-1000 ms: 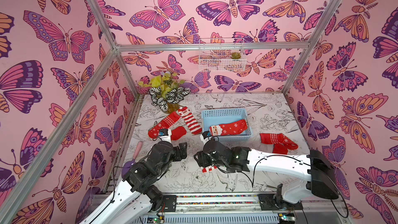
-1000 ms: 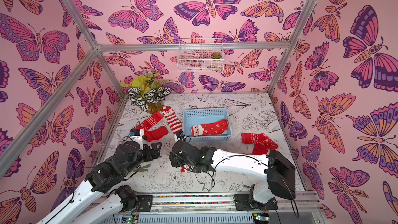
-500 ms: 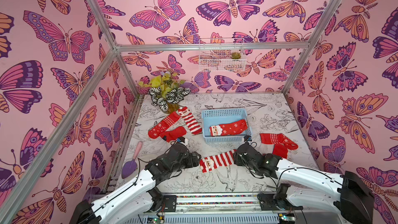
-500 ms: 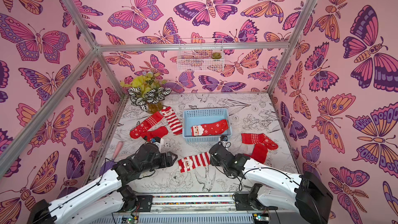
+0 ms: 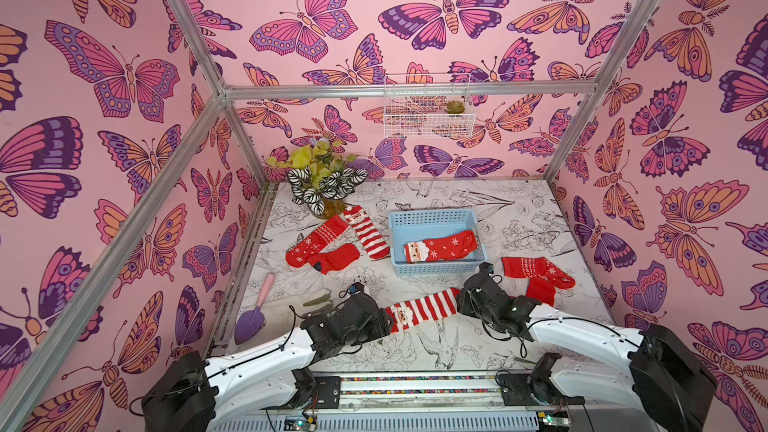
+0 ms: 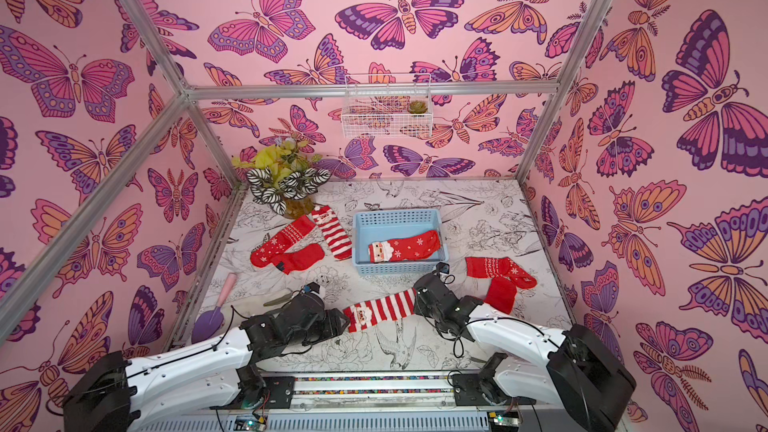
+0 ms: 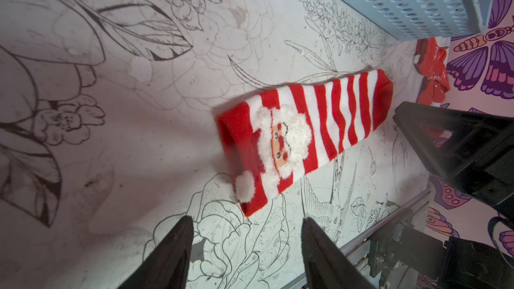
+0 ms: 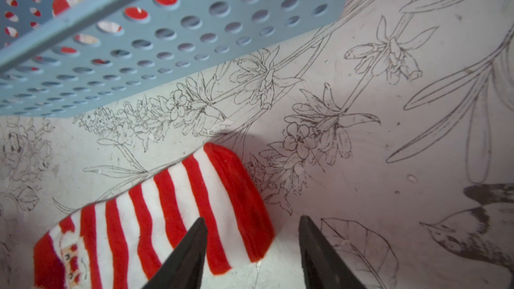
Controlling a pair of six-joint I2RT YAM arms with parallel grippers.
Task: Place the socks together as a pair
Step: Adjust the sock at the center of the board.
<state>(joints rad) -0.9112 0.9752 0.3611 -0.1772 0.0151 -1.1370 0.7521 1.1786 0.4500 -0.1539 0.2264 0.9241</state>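
Observation:
A red-and-white striped Santa sock (image 5: pixel 419 309) (image 7: pixel 306 134) lies flat near the table's front, between my two grippers. My left gripper (image 5: pixel 385 320) (image 7: pixel 247 219) is open just off its cuff end, with nothing between the fingers. My right gripper (image 5: pixel 459 300) (image 8: pixel 253 218) is open at the toe end (image 8: pixel 236 190), one finger over the sock's edge. A matching striped sock (image 5: pixel 365 232) lies at the back left beside a snowflake sock (image 5: pixel 313 238) and a plain red sock (image 5: pixel 336 257). A Santa sock (image 5: pixel 440 246) lies in the blue basket (image 5: pixel 436 214). Two red socks (image 5: pixel 536 272) lie at the right.
A cream glove (image 5: pixel 286 309) and a purple trowel (image 5: pixel 251 317) lie at the front left, behind my left arm. A potted plant (image 5: pixel 324 184) stands in the back left corner. A white wire basket (image 5: pixel 428 112) hangs on the back wall.
A second ago both grippers were close together high above the striped sock. They have drawn apart, and the sock lies flat between them.

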